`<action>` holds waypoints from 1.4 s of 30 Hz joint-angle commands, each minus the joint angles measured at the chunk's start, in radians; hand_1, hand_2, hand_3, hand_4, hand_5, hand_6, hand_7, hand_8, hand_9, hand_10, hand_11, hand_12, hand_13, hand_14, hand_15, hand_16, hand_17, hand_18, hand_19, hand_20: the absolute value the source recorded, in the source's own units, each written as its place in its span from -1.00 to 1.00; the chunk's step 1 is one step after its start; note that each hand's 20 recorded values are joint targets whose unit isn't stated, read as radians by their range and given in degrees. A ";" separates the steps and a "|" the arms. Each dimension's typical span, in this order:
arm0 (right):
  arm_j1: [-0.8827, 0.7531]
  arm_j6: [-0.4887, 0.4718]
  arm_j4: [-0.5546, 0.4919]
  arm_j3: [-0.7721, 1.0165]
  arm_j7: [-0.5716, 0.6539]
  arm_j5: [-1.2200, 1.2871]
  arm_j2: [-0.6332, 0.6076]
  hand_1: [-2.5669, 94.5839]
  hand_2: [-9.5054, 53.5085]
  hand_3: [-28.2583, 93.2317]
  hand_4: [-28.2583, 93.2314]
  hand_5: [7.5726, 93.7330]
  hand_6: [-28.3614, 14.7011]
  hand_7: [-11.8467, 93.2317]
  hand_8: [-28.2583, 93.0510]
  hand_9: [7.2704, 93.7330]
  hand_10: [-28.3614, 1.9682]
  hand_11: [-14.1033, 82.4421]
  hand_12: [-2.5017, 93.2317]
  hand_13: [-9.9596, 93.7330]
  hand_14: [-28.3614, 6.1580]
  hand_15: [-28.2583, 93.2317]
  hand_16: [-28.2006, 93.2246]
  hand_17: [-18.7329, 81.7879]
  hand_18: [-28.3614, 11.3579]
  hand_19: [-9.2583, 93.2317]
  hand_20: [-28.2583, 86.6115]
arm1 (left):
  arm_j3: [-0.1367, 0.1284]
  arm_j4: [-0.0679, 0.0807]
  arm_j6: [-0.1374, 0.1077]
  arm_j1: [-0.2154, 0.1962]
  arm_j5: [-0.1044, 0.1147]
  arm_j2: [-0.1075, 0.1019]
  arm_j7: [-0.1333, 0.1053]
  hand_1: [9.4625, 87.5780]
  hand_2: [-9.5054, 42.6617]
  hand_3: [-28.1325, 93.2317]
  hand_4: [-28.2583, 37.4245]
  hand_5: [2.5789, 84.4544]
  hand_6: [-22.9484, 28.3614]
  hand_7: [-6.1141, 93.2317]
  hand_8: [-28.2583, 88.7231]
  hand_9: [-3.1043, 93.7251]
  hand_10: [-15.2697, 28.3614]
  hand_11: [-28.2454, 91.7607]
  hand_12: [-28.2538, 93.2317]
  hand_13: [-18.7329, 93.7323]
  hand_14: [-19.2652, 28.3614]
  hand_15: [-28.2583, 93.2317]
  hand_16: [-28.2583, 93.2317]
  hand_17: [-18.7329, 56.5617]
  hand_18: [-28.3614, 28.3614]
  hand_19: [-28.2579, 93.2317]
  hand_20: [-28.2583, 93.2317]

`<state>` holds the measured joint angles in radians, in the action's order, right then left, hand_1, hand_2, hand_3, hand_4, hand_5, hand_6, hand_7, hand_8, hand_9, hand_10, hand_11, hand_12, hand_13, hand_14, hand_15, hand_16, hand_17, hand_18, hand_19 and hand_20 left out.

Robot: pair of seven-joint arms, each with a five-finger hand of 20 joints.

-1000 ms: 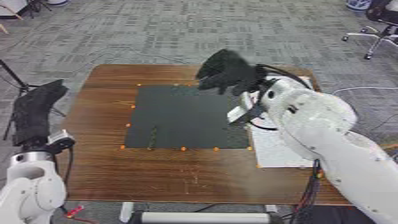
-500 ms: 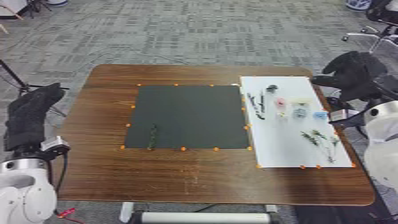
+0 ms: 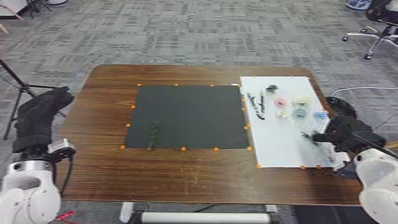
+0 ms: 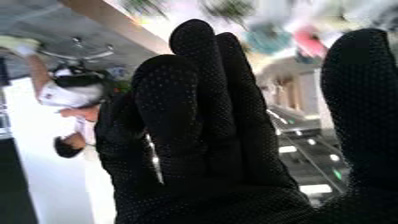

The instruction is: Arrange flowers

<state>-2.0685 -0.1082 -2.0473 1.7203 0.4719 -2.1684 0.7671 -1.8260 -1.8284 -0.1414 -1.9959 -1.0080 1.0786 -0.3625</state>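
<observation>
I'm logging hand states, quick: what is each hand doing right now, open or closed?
Left hand: open, nothing seen in it.
Right hand: partly open, fingers bent, holding nothing.

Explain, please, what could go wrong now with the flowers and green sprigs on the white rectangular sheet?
The right hand in a black fabric glove is close to the thin green sprigs, so it might sweep them aside. The small blue flower lies nearby and might get knocked.
</observation>
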 commanded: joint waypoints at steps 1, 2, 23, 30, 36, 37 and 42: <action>-0.011 -0.019 0.016 0.004 0.022 -0.047 0.009 -0.27 -1.00 0.47 -0.73 0.32 0.09 -0.41 -0.57 0.58 -0.17 -0.18 -0.41 0.61 0.03 0.43 0.07 0.15 -0.79 0.73 0.42 | 0.003 -0.008 0.019 -0.015 -0.006 0.015 0.010 -0.56 -0.47 0.69 -0.94 0.25 -0.04 -0.55 -0.65 0.12 0.35 -0.20 -0.30 0.06 0.54 -0.16 -0.50 -0.32 0.42 -0.34 -0.23; -0.012 -0.030 0.017 0.003 0.026 -0.047 0.012 -0.27 -1.00 0.47 -0.73 0.32 0.09 -0.41 -0.57 0.57 -0.17 -0.18 -0.41 0.61 0.04 0.43 0.08 0.15 -0.79 0.73 0.42 | 0.005 -0.008 0.019 -0.015 -0.005 0.015 0.010 -0.56 -0.48 0.69 -0.94 0.25 -0.04 -0.55 -0.65 0.12 0.35 -0.20 -0.30 0.06 0.54 -0.16 -0.50 -0.32 0.42 -0.34 -0.23; 0.036 0.216 0.008 -0.109 0.062 -0.046 -0.036 0.25 -1.00 0.35 -0.74 0.63 0.26 -0.31 -0.10 0.96 0.28 0.02 -0.38 0.99 0.55 0.42 0.09 0.58 -0.39 1.00 0.25 | -0.002 -0.011 0.032 -0.016 0.002 0.010 0.021 -0.56 -0.51 0.69 -0.92 0.25 -0.03 -0.55 -0.65 0.12 0.35 -0.19 -0.30 0.06 0.54 -0.16 -0.50 -0.33 0.42 -0.35 -0.24; 0.169 0.234 -0.084 -0.170 0.097 0.155 -0.067 0.25 -1.00 0.38 -0.71 0.65 0.17 -0.25 -0.15 0.99 0.26 0.01 -0.39 1.00 0.54 0.42 0.09 0.62 -0.34 1.00 0.23 | -0.025 -0.019 0.040 -0.029 0.004 -0.001 0.044 -0.57 -0.53 0.69 -0.92 0.24 -0.03 -0.55 -0.65 0.12 0.35 -0.19 -0.30 0.06 0.54 -0.16 -0.50 -0.33 0.43 -0.35 -0.24; 0.387 0.284 -0.116 -0.361 0.112 0.381 -0.061 0.25 -1.00 0.39 -0.69 0.67 0.15 -0.25 -0.17 1.00 0.24 0.01 -0.41 1.00 0.55 0.43 0.07 0.63 -0.34 1.00 0.23 | -0.029 -0.019 0.048 -0.025 0.007 -0.008 0.054 -0.57 -0.56 0.68 -0.92 0.24 -0.02 -0.56 -0.65 0.11 0.35 -0.19 -0.30 0.05 0.54 -0.16 -0.50 -0.34 0.43 -0.35 -0.24; 0.429 0.283 -0.114 -0.399 0.115 0.420 -0.054 0.26 -1.00 0.38 -0.69 0.67 0.14 -0.25 -0.17 1.00 0.24 0.01 -0.41 1.00 0.55 0.43 0.06 0.64 -0.34 1.00 0.24 | -0.030 -0.019 0.053 -0.025 0.005 -0.006 0.056 -0.57 -0.56 0.68 -0.92 0.24 -0.02 -0.56 -0.65 0.11 0.35 -0.20 -0.30 0.05 0.54 -0.16 -0.50 -0.34 0.43 -0.35 -0.24; 0.641 0.283 -0.061 -0.627 0.120 0.488 -0.003 0.27 -1.00 0.37 -0.68 0.69 0.12 -0.26 -0.18 1.00 0.22 0.01 -0.44 1.00 0.57 0.44 0.04 0.65 -0.33 1.00 0.24 | -0.034 -0.017 0.061 -0.024 0.003 -0.011 0.061 -0.58 -0.57 0.68 -0.92 0.24 -0.01 -0.57 -0.65 0.11 0.36 -0.20 -0.30 0.05 0.54 -0.17 -0.50 -0.34 0.43 -0.35 -0.24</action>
<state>-1.7013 0.1724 -2.1318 1.3160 0.5958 -1.7448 0.6983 -1.8500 -1.8384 -0.1010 -2.0129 -1.0063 1.0747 -0.3155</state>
